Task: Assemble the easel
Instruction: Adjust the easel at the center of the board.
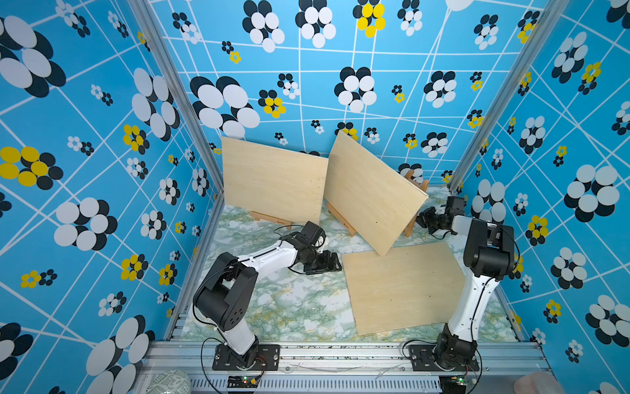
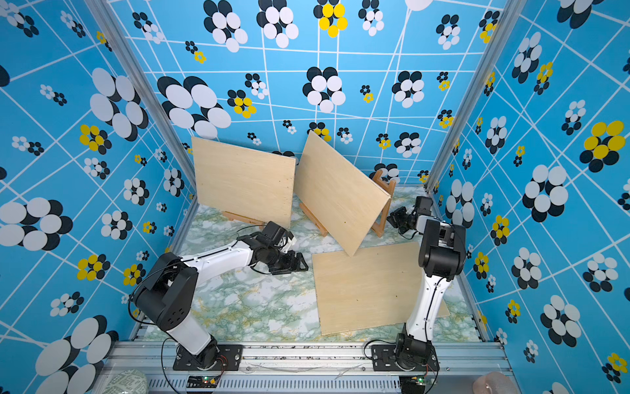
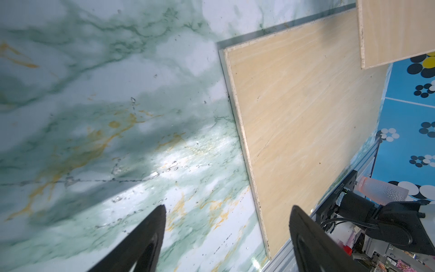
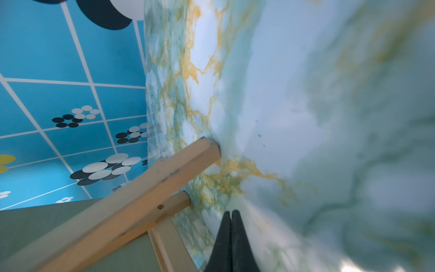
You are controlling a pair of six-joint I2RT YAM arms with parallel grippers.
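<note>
A pale flat wooden board (image 1: 402, 286) (image 3: 301, 117) was laid down on the green marble-look desk (image 1: 272, 307), on the right side. Two more boards were stood up at the back. The pale straight wooden board (image 1: 272, 180) on the left was propped on a small brown wooden easel (image 1: 271, 218), of which only the foot could be seen. The pale crooked wooden board (image 1: 371, 194) in the middle was leaned on a second brown wooden easel (image 1: 410, 225) (image 4: 141, 195). Its low corner was seen over the far edge of the flat one; whether the two were touching could not be told. The left hand (image 1: 332, 264) (image 3: 227, 207) was held low over the desk, just beside the left edge of the flat board, and was spread wide with nothing in it. The right hand (image 1: 422, 220) (image 4: 231, 212) was held near a leg of the second easel at the back right, apart from it, and was pressed together on nothing.
</note>
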